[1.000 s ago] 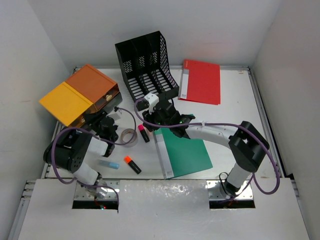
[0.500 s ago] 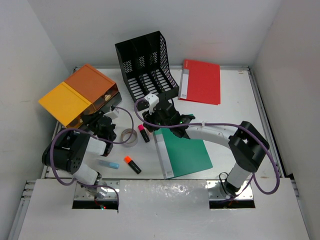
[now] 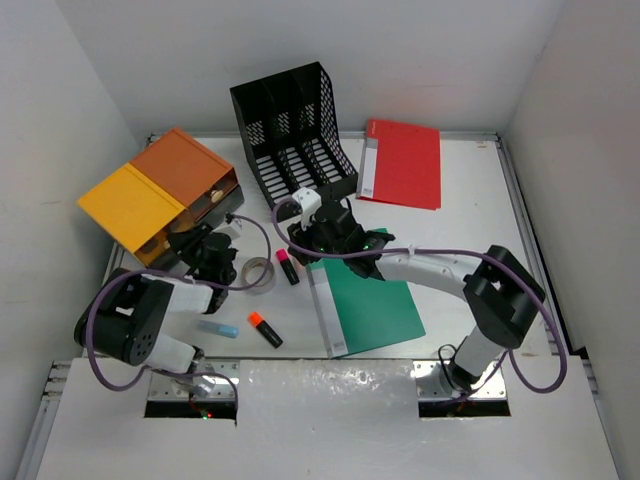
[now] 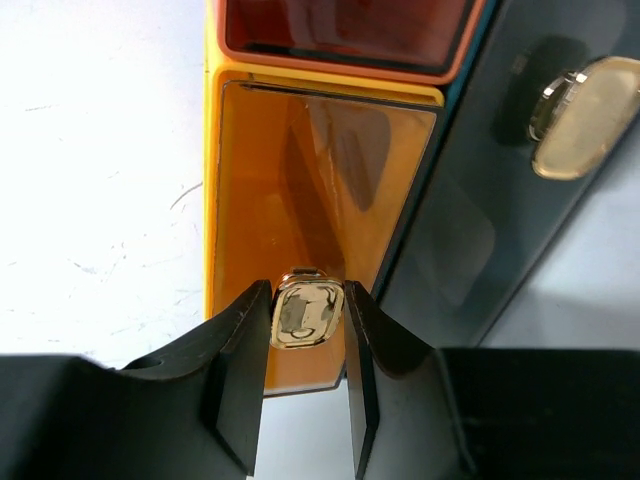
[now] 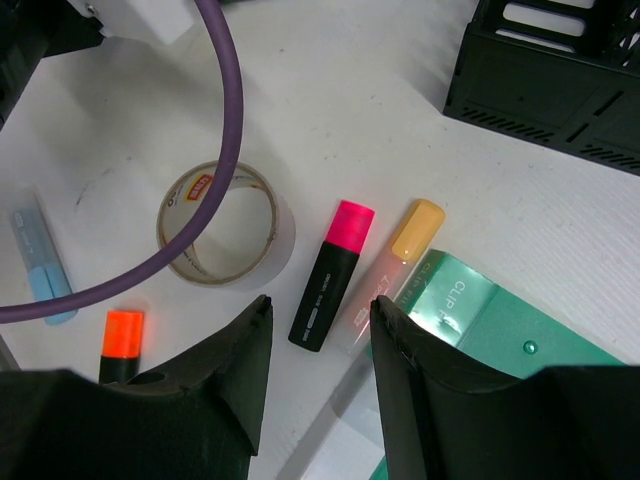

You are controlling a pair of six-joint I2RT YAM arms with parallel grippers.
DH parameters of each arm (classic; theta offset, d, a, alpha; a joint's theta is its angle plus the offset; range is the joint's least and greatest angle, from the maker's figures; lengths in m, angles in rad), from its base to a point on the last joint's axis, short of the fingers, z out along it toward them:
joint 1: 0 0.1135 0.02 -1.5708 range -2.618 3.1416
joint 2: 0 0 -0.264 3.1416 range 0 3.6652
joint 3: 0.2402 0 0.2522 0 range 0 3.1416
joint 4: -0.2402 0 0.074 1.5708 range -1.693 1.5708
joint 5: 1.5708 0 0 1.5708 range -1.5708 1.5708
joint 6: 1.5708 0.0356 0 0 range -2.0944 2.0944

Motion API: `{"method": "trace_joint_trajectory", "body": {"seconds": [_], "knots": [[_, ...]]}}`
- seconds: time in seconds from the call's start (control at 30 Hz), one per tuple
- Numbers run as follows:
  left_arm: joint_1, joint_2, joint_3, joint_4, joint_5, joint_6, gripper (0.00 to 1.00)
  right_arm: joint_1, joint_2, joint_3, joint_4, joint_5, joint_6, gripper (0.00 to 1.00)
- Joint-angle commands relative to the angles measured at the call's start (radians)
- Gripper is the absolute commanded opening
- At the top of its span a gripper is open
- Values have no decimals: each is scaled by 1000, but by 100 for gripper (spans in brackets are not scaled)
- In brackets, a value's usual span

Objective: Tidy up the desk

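The desk (image 3: 470,250) fills the top view, its longer run going left to right, with rails down both sides. My left gripper (image 4: 306,300) is pinched on the gold knob (image 4: 308,320) of the orange-yellow drawer box (image 3: 150,195), upper left. My right gripper (image 5: 320,312) hangs spread over the pink highlighter (image 5: 332,275) at centre. There's bare white to the right of the green folder (image 3: 375,310), out toward the right rail (image 3: 527,235).

left gripper (image 4: 307,300) narrowed onto gold drawer knob (image 4: 307,314), left gripper stayed almost in place

Top view: high, behind arms, down on white flat desk (image 3: 470,215). Left wrist close on gold oval metal knob (image 4: 307,312); right wrist above clear tape roll (image 5: 225,225), shared with top view.
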Motion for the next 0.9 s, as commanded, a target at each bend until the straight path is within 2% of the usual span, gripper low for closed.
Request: {"method": "trace_joint_trajectory", "body": {"seconds": [0.0, 0.2, 0.33, 0.53, 0.73, 0.87], "knots": [[-66, -29, 3, -107, -1, -113, 0, -4, -51, -16, 58, 4, -8, 43], [-195, -87, 15, -343, -44, -226, 0, -4, -65, -41, 67, 4, -8, 43], [-292, -148, 47, -614, -34, -382, 0, -4, -88, -67, 71, 4, -8, 43], [-456, -198, 96, -858, -56, -508, 0, -4, -106, -96, 70, 4, -6, 44], [-488, -199, 127, -974, -19, -561, 0, -5, -119, -111, 61, 10, -14, 44], [-511, -219, 150, -1046, 80, -581, 0, -7, -136, -127, 55, 22, -21, 46]]}}
